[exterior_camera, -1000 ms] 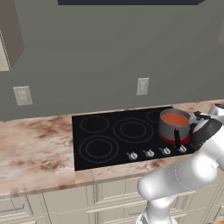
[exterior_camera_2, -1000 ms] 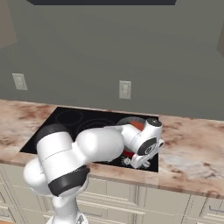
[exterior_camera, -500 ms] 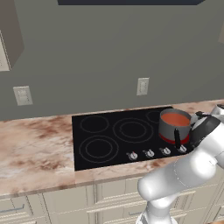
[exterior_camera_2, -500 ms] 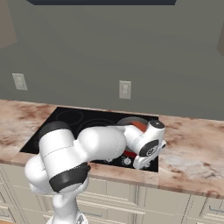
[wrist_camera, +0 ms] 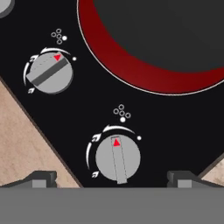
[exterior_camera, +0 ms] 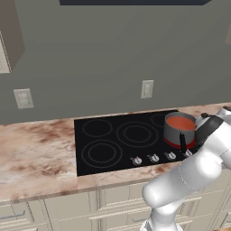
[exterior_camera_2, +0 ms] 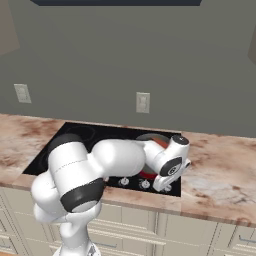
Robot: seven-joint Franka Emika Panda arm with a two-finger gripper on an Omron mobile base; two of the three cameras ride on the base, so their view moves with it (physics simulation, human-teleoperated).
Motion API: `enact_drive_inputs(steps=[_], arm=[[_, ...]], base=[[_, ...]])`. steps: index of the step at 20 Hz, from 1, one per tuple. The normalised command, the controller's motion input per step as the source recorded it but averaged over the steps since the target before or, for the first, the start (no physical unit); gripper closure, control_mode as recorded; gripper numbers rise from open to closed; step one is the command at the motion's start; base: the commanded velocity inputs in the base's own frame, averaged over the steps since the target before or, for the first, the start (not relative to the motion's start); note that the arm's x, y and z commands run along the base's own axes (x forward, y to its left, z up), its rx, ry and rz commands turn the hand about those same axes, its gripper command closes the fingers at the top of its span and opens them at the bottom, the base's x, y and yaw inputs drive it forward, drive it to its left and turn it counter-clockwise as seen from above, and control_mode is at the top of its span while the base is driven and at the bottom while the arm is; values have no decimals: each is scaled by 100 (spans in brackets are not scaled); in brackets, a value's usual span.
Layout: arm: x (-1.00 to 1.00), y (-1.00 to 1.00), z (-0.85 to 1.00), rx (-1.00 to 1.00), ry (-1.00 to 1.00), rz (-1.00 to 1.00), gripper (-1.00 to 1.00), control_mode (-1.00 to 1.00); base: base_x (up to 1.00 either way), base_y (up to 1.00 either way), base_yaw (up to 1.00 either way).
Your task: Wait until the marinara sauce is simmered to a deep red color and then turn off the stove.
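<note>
Right base view: arm (exterior_camera_2: 125, 157) covers most of the saucepan (exterior_camera_2: 159, 141) and part of the stove (exterior_camera_2: 75, 135); sauce not readable there. Left base view: arm (exterior_camera: 212, 140) hides the stove's (exterior_camera: 122, 140) right end and rightmost knob; the frame edge cuts the wrist. Knob (exterior_camera: 154, 158) marks too small to read. Hand view: glowing burner ring (wrist_camera: 144, 70) cut by top edge; knob (wrist_camera: 3, 5) cut at the top-left corner.
</note>
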Motion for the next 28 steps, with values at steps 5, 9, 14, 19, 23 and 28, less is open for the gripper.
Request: enact_drive_inputs(steps=[5, 9, 14, 19, 23, 28], arm=[[0, 0, 0, 0, 0, 0, -100, -100], [7, 0, 0, 0, 0, 0, -100, -100], [10, 0, 0, 0, 0, 0, -100, -100], [0, 0, 0, 0, 0, 0, -100, -100], [0, 0, 0, 0, 0, 0, -100, -100], [0, 0, -4, 0, 0, 0, -100, -100]], base=[[0, 0, 0], [0, 0, 0], [0, 0, 0], [0, 0, 0], [0, 0, 0], [0, 0, 0]])
